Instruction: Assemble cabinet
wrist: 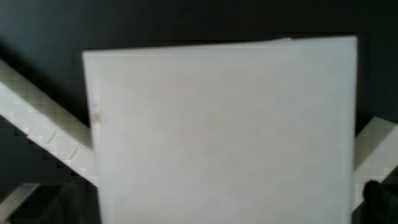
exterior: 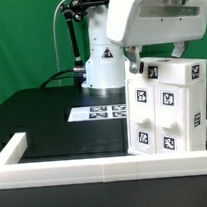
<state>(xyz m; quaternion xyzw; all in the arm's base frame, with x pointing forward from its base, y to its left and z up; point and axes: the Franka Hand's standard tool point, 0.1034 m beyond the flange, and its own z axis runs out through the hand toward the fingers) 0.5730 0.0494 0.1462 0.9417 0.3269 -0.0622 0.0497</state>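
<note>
The white cabinet [exterior: 165,105] stands upright at the near side of the table, on the exterior view's right, with several black-and-white tags on its front. My gripper [exterior: 139,65] comes down on it from above, and one dark finger [exterior: 132,64] shows at its upper left corner. In the wrist view the cabinet's flat white top face [wrist: 222,130] fills most of the picture. It lies between the jaws, which stand wide apart. A dark fingertip [wrist: 368,200] sits against its edge, and the other finger shows at the picture's lower left corner. The jaws are not closed on the cabinet's sides.
The marker board [exterior: 100,113] lies flat on the black table [exterior: 43,121], on the exterior view's left of the cabinet. A low white rim [exterior: 56,173] frames the table's near and left edges. The arm's base [exterior: 101,67] stands behind.
</note>
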